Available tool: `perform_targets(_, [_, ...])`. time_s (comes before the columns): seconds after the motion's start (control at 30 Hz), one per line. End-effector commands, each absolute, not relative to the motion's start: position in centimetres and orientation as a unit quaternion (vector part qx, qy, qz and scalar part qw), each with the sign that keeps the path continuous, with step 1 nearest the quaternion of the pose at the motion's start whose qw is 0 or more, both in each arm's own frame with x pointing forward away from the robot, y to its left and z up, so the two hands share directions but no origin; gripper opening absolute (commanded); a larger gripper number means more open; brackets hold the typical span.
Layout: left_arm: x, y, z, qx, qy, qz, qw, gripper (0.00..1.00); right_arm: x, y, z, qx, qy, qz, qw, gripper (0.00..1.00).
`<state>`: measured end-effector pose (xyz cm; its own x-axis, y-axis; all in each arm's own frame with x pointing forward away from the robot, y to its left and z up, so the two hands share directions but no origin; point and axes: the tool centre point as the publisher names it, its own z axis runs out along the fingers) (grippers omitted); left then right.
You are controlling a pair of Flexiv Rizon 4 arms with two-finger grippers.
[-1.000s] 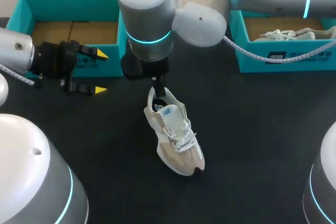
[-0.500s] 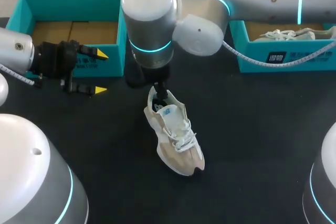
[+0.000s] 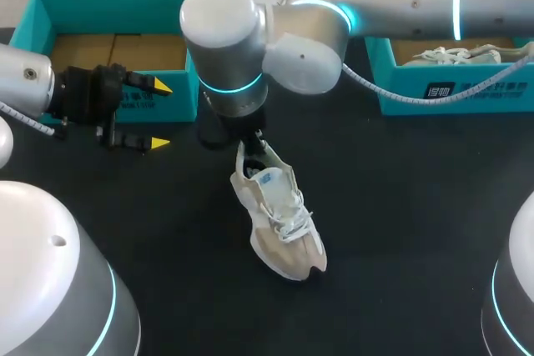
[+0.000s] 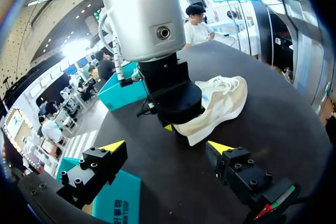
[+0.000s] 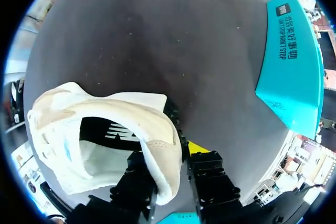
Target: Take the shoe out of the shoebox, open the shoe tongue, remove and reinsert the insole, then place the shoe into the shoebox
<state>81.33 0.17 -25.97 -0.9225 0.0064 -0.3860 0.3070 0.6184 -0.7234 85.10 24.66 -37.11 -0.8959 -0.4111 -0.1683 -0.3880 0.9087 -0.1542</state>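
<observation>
Right claw (image 5: 169, 153) clamps shoe (image 3: 284, 231) at heel; shoe's long axis runs away from it, toe farthest. Left claw (image 3: 158, 114) released, well apart from shoe.

The beige-and-white lace-up shoe (image 3: 279, 223) carries two marks: a white logo on its black insole (image 5: 100, 129), and a small blue label (image 3: 269, 178) on the tongue whose lettering is too small to make out. The teal cardboard shoebox (image 5: 291, 51) near the heel has dark print along its outer wall: a small dark square logo, a line of characters and a line of capitals. The second teal cardboard shoebox (image 3: 434, 89), at the table's right, bears the same kind of mark, also too small to read.
</observation>
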Motion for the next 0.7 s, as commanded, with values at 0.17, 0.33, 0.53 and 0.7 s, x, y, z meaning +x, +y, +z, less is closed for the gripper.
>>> perform_targets(0.17, [81.3,0.2,-25.9,0.089,0.883,-0.426,0.175,1.0,84.4,23.1,-35.9,-0.168,0.978,-0.073,0.095,0.0])
perform_targets(0.33, [81.3,0.2,-25.9,0.089,0.883,-0.426,0.175,1.0,83.9,22.6,-32.1,-0.145,0.983,-0.061,0.091,0.0])
perform_targets(0.53, [81.3,0.2,-25.9,0.089,0.883,-0.426,0.175,1.0,83.7,22.4,-26.7,-0.15,0.982,-0.065,0.098,0.0])
perform_targets(0.7, [81.3,0.2,-25.9,0.089,0.883,-0.426,0.175,1.0,83.8,22.0,-22.3,-0.15,0.98,-0.073,0.109,0.0])
